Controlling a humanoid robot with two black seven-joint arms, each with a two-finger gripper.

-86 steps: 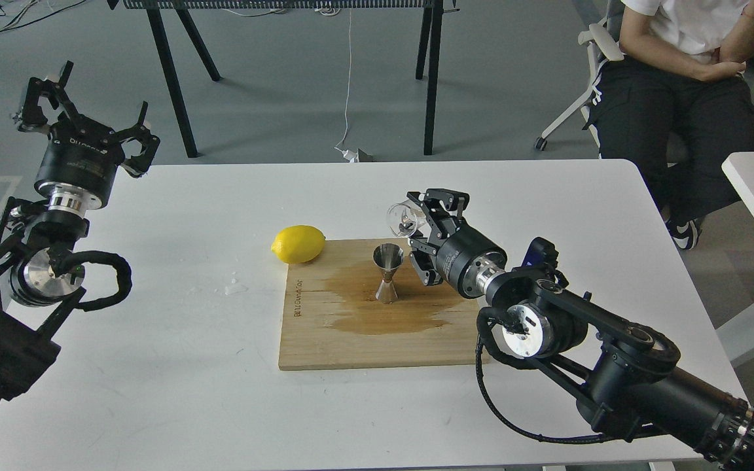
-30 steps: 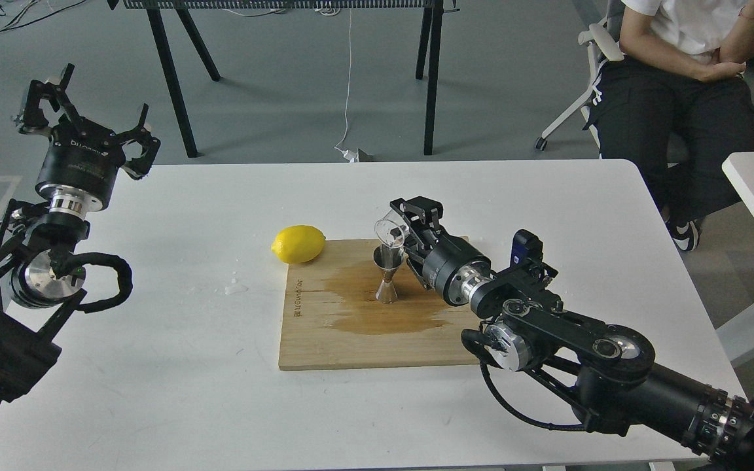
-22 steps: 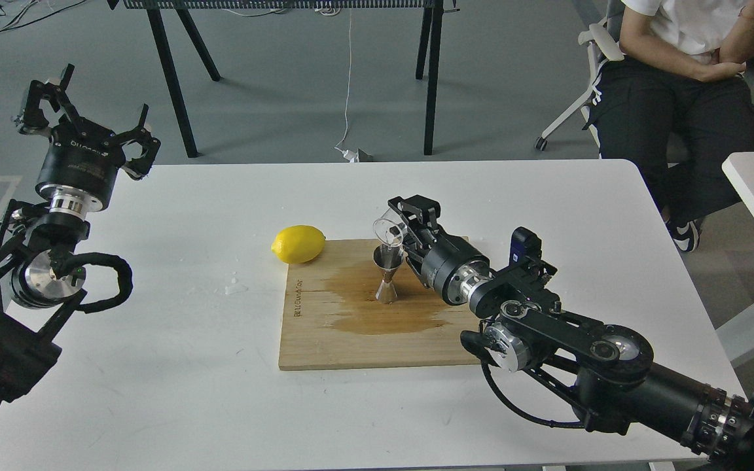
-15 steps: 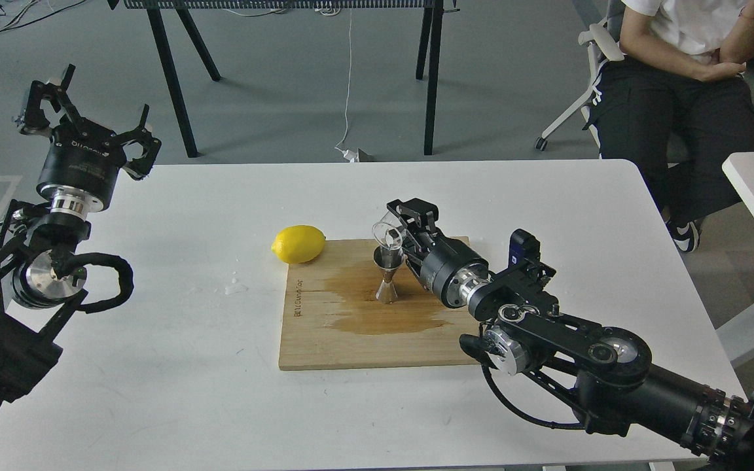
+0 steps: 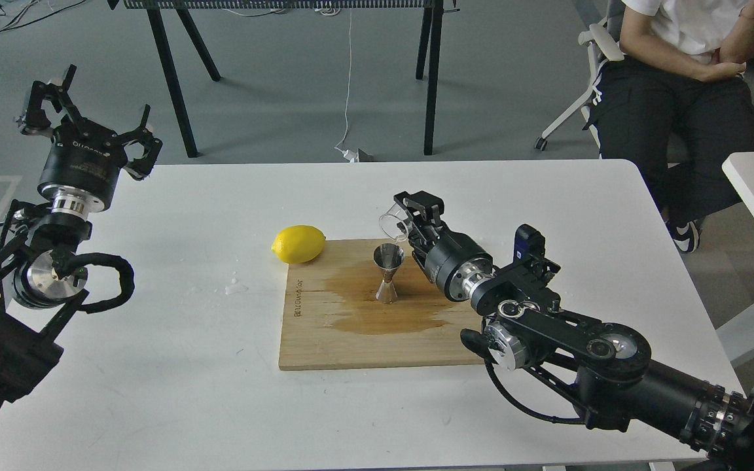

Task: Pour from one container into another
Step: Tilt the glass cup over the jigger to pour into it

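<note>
Glass cup: tiny, clear, hard to make out against the white table; held tilted above and just behind the jigger's mouth, mouth turned toward the left. Contents cannot be told (glass too faint, no stream visible).

Right gripper: fingers closed on the glass cup, holding it off the board; arm reaches in from the lower right, wrist angled up and left toward the jigger.

Jigger: small shiny steel hourglass, standing upright near the middle of the cutting board, wide mouth up. Inside of the upper cone reads dark; liquid level cannot be judged. Not touched by cup or gripper as far as can be seen (a narrow gap shows between cup rim and jigger mouth).

Cutting board: pale wood, lying flat at table centre. A broad darker wet stain spreads around the jigger's foot and toward the right side.

Lemon: yellow, whole, resting at the board's far-left corner, partly on the wood, well apart from the jigger.

Water drops: a small clear splash on the table, just left of the board.

Left gripper: raised at the table's far-left edge, fingers spread wide, nothing between them; well apart from board and containers.

Table: white, rounded corners.

Seated person: on a chair beyond the table's far-right corner, one arm across the lap, the other forearm raised.
</note>
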